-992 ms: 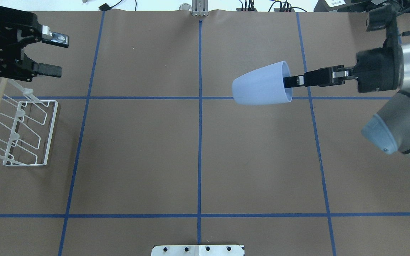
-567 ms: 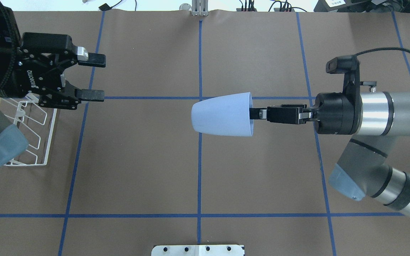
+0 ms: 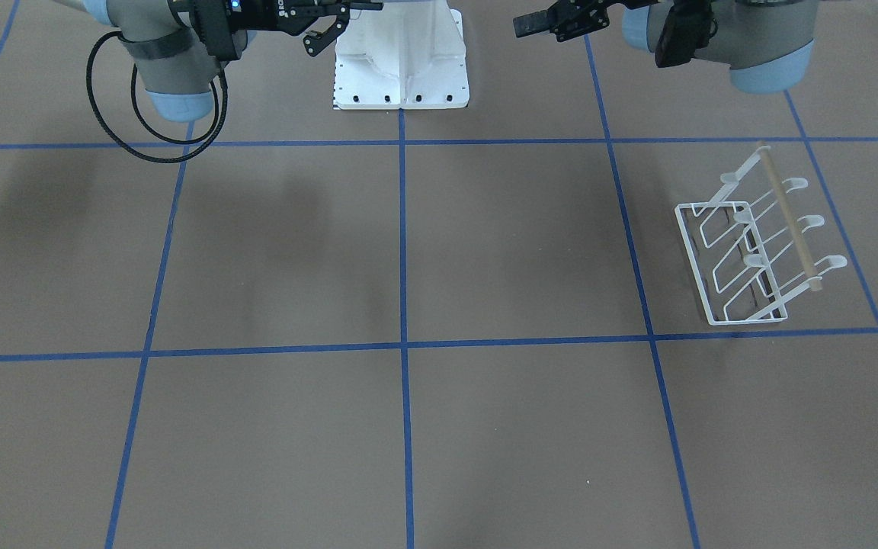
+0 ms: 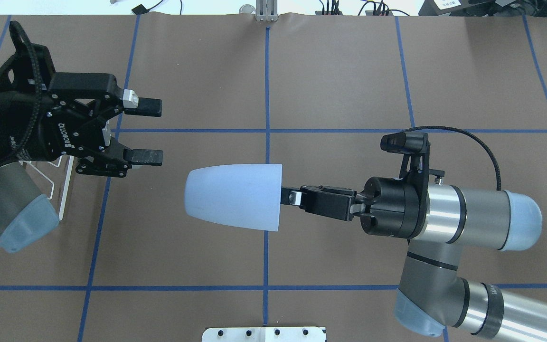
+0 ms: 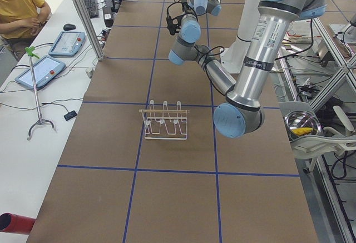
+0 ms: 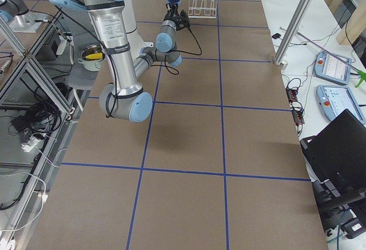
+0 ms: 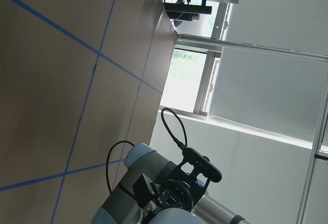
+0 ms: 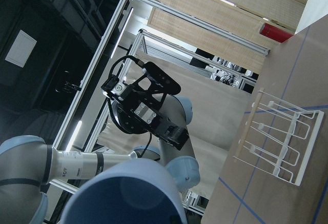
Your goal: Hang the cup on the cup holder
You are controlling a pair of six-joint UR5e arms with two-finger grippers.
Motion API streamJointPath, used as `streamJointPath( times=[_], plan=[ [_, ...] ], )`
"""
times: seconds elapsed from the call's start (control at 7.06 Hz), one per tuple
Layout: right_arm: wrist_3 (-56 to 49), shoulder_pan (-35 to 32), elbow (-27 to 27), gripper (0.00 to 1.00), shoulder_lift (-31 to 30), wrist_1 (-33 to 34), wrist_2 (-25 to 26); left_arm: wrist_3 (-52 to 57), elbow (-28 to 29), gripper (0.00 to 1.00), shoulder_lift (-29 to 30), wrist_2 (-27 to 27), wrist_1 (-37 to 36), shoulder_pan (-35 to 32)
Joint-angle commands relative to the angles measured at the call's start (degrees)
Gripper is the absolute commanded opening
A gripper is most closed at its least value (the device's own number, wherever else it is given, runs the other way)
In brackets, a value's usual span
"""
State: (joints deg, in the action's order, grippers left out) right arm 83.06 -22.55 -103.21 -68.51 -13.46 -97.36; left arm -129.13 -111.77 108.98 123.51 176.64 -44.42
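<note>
The right gripper (image 4: 288,196) is clamped on the rim of a light blue cup (image 4: 233,196), one finger inside the mouth. The cup lies on its side in the air above the middle of the brown table (image 4: 349,71), its base pointing toward the left gripper (image 4: 152,131). That gripper faces the cup with its jaws spread wide and nothing between them, a short gap away. The white wire cup holder (image 3: 791,221) stands on the table at the robot's left, below the left arm.
</note>
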Motion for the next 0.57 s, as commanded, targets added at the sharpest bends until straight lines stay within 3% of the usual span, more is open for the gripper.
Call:
streamJointPath(
  times=[0.0, 0.43],
  plan=[
    [-0.3, 1.1, 0.5, 0.0, 1.2, 0.1, 3.2, -0.1, -0.3, 0.98, 0.1, 0.0, 0.1, 1.6],
    [-0.3, 1.1, 2.4, 0.0, 3.4, 0.5, 5.3, -0.1, -0.9, 0.98, 0.1, 0.0, 0.0, 3.5]
  ],
)
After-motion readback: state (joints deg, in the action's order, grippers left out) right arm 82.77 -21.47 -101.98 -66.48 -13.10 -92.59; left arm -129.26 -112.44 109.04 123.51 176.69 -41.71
